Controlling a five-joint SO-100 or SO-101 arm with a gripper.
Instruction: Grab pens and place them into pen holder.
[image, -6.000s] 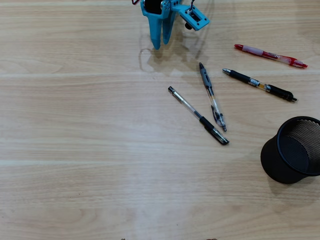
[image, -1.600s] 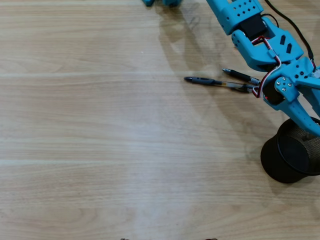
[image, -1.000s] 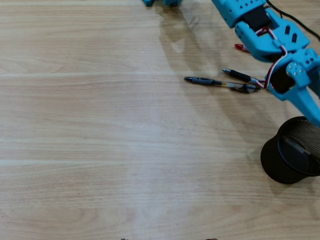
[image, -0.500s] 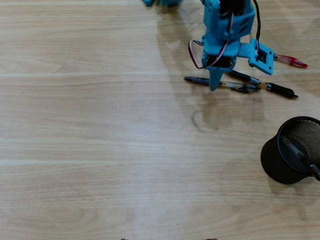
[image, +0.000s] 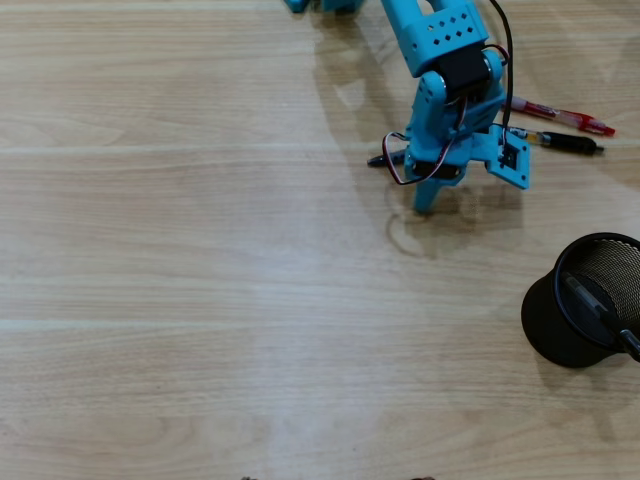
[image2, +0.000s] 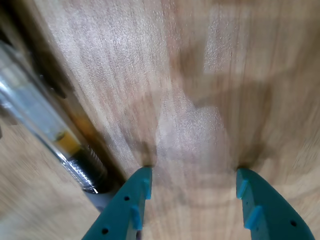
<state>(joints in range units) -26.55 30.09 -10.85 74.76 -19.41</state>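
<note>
The bench (image: 180, 300) is pale wood-grain laminate with long horizontal plank lines, smooth and bare across its whole left half in the overhead view. Near the top middle the blue plastic arm (image: 445, 60) reaches down, matte and boxy with rows of small holes, a black cable looping off it. Its pincer (image2: 192, 175) points at the bench; in the wrist view the 2 teal fingertips (image2: 135, 192) stand apart with only bare wood between them, gripping nothing.

Just left of the arm in the overhead view, the dark tip of 1 clear-barrelled pen (image: 380, 159) pokes out from under it; the wrist view shows that glassy barrel with a spring inside, lying beside the left finger. Right of the arm lie 2 more pens: a red translucent one (image: 565, 116) and below it a black one (image: 570, 144), both partly hidden. No writing on any of them is readable.

At the far right stands the round black wire-mesh pen holder (image: 560, 330), with 1 dark-ended pen (image: 605, 320) leaning inside it.
</note>
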